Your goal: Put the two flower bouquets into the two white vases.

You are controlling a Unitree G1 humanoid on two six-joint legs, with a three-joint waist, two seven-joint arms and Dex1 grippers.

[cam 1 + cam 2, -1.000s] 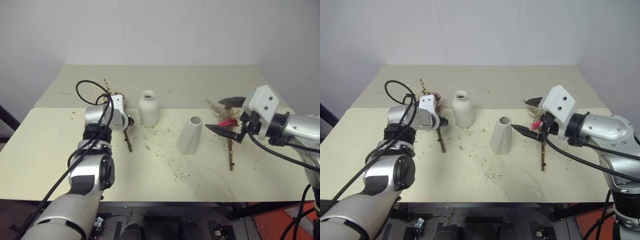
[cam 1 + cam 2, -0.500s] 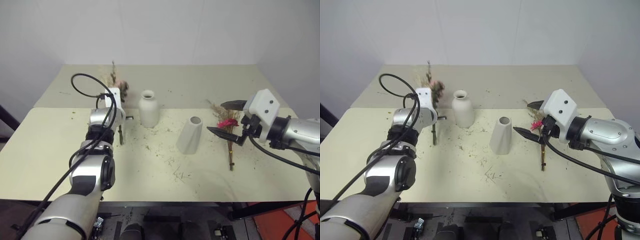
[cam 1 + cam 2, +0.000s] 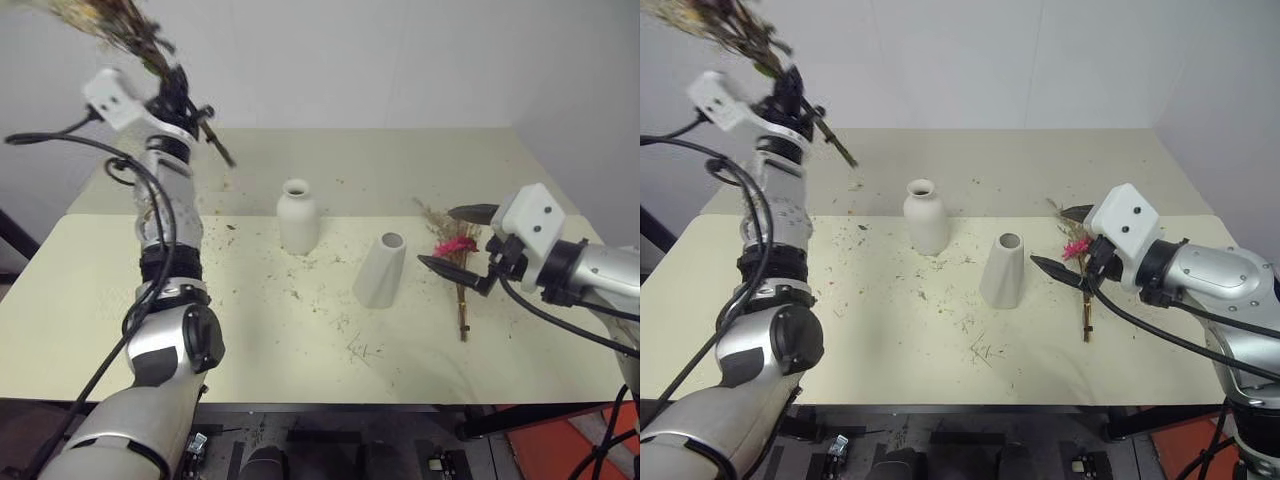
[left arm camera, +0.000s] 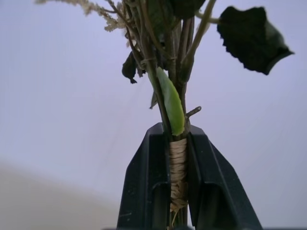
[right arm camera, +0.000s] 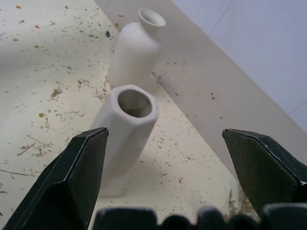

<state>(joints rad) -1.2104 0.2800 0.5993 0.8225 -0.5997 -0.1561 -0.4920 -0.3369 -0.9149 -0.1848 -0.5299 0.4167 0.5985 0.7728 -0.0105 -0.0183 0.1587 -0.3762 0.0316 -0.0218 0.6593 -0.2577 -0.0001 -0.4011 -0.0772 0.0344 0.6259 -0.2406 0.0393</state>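
High at the far left, my left gripper [image 3: 180, 100] is shut on the twine-wrapped stems of the pink rose bouquet [image 4: 178, 158], whose leaves and sprigs [image 3: 115, 22] point up and whose stem ends [image 3: 220, 150] stick out below. The rounded bottle vase [image 3: 297, 217] stands upright at the table's middle. The tapered cone vase [image 3: 380, 270] stands to its right and nearer. The magenta-red bouquet [image 3: 458, 246] lies flat on the table further right. My right gripper [image 3: 445, 240] hovers open well above the table, pointing toward the cone vase [image 5: 125, 132].
Two cream tabletops [image 3: 300, 350] meet along a seam behind the vases. Dried bits of stem and petal [image 3: 355, 348] are scattered over the front one. A white wall rises behind the table.
My left gripper shut on the pink bouquet lying left of the bottle vase, then lifted it high and left, tipping the flowers upward. The right arm has stayed put.
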